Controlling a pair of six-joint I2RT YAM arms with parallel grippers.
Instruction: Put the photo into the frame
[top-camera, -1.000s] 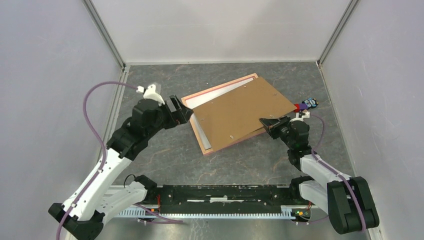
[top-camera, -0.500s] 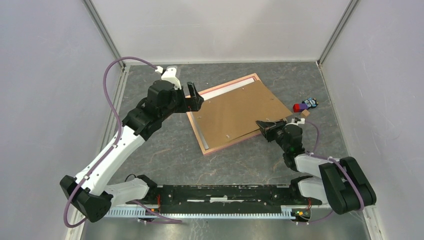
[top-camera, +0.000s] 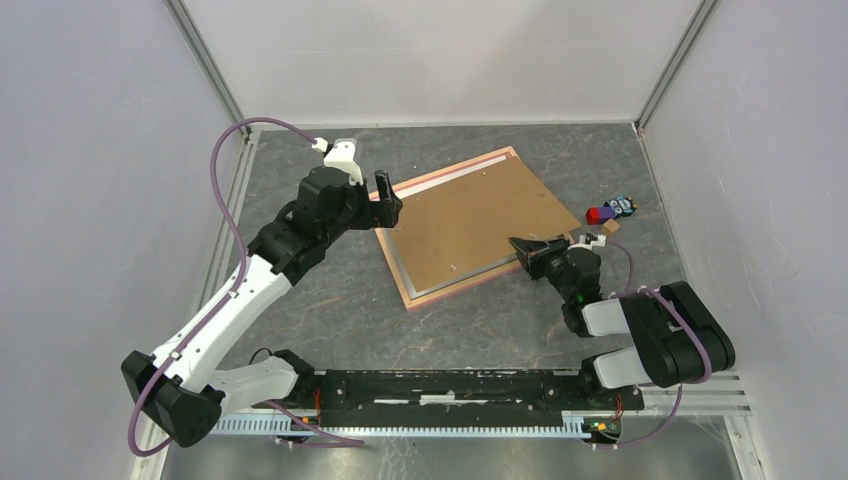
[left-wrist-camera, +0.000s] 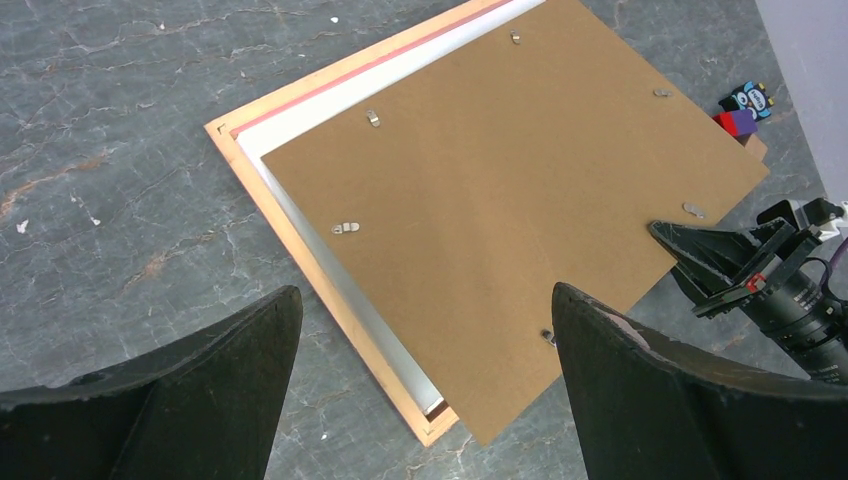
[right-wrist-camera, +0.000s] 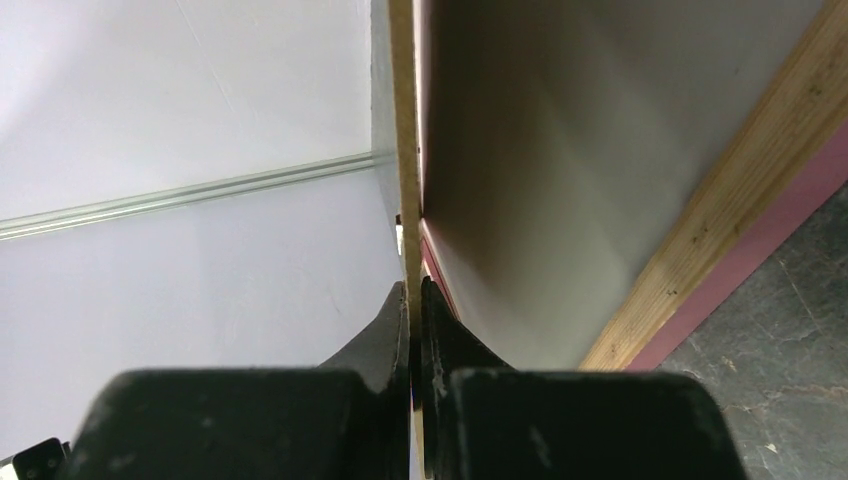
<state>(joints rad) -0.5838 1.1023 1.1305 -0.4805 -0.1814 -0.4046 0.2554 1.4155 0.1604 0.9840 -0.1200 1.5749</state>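
Now | left gripper (top-camera: 388, 203): jaws wide apart, empty, above frame (left-wrist-camera: 305, 255) corner | right gripper (right-wrist-camera: 412, 290): jaws pinched on backing board (top-camera: 478, 222) edge | photo (left-wrist-camera: 320, 110): white side up, inside frame, under board.

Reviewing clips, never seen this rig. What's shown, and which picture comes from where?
This is a robot: a left arm and a right arm bolted at a table's near edge. One picture looks down from above; the others come from a camera on each wrist. On the table lies a pink frame, back up, holding the photo, seen as a white strip, with a brown backing board skewed on top. Small toys sit further right. The left gripper is open near the frame's corner; the right gripper pinches the board's edge.
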